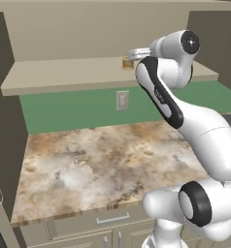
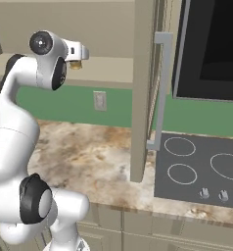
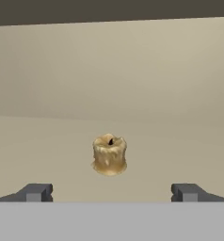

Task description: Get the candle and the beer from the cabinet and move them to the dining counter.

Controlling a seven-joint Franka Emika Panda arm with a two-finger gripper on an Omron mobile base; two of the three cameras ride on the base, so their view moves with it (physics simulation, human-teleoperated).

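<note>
The candle, a tiny squat golden-brown jar shape, stands upright on the plain beige shelf of the cabinet. It also appears as a small brown speck, the candle in the left base view and the candle in the right one, just past my hand. My gripper is open, its fingertips wide apart and short of the candle, with nothing between them. The cabinet's open door stands edge-on with its grey bar handle. The beer and the dining counter are out of view.
Below the shelf lies a marbled stone worktop with a black cooktop at its right. A white wall socket sits on the green backsplash. A black appliance front hangs above the cooktop.
</note>
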